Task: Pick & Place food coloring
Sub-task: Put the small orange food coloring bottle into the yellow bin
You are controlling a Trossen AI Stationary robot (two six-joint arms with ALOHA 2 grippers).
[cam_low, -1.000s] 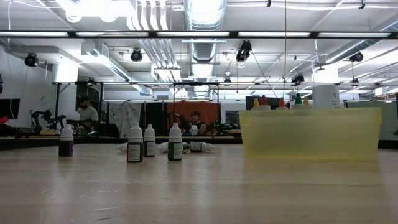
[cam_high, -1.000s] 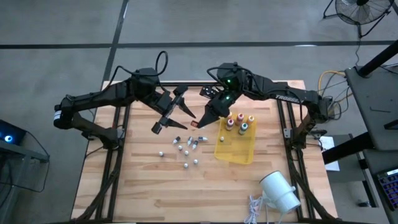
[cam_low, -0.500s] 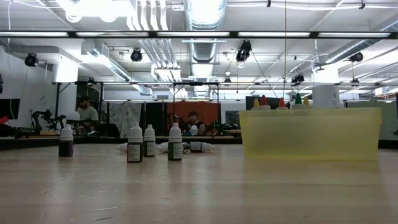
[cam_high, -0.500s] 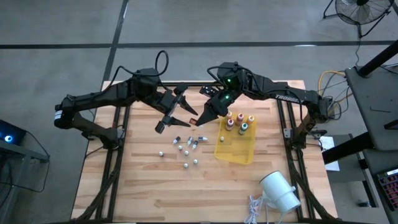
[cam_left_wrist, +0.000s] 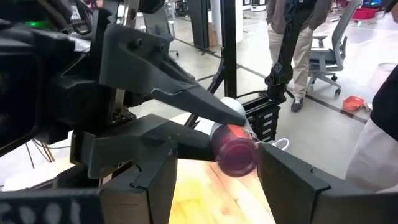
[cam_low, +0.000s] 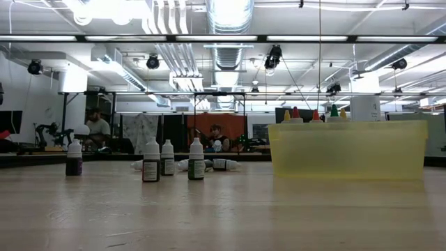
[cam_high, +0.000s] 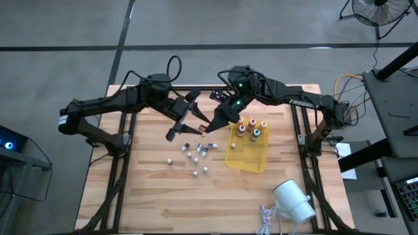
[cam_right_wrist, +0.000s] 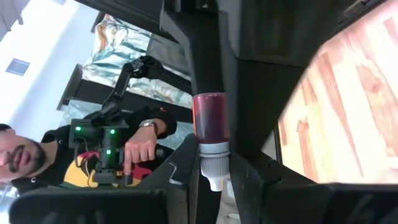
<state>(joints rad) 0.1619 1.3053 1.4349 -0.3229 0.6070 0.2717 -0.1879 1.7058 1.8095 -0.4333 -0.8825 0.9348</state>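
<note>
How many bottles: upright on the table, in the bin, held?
Upright white-capped bottles on table: 5
Coloured tops showing over yellow bin: 5
Red bottle in right fingers: 1
Total: 11

Translucent yellow bin [cam_low: 347,149], dark red bottle [cam_right_wrist: 210,118] with seemingly white tip, pale wooden table [cam_high: 163,196], black arms.

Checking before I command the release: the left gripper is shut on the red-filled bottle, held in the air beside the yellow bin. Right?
Not quite. The right gripper is shut on the red-filled bottle, held in the air beside the yellow bin. The right wrist view shows the bottle pinched between its own fingers. The left gripper faces it, open.
</note>
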